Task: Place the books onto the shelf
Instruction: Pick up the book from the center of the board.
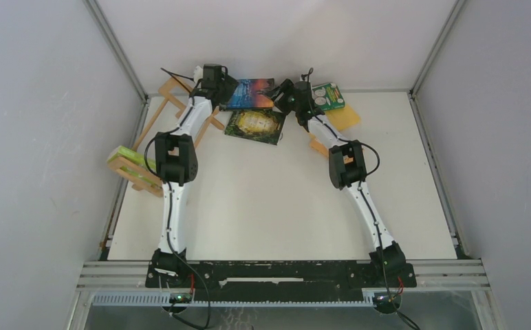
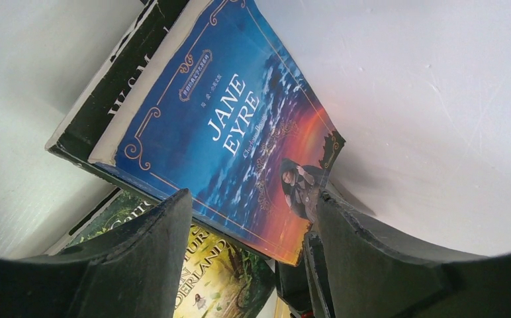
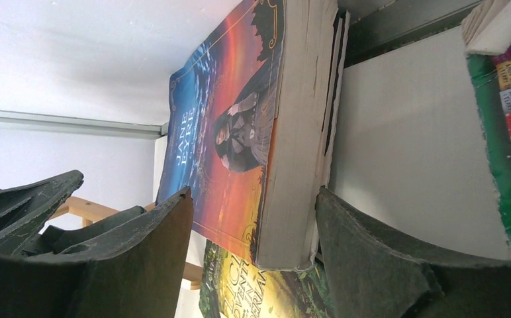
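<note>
Both arms meet at the far edge of the table [image 1: 263, 206], where the blue book [image 2: 226, 132] lies atop a black book [image 2: 97, 99]. The left pincer [image 2: 253, 195] stands released, its jaws spread either side of the blue book's near corner without clamping it. The right pincer [image 3: 254, 192] is likewise released, its jaws bracketing the page edges of the two stacked books and holding nothing. The step in hand appears to be lifting the blue book. Doing it well likely means the right pincer pinching that book alone, one finger slipped between the two covers, while the left steadies the corner. The shelf [image 1: 172, 96] lies left of and nearside of the left pincer, a lime book [image 1: 122, 155] showing at its near end. Room is tight: the back wall [image 1: 269, 41] rises just beyond both pincers, an emblem book [image 1: 254, 126] lies just nearside of them, and a green book [image 1: 329, 96] sits just right of the right pincer. Bare tabletop toward the bases looks the likeliest swing path.
</note>
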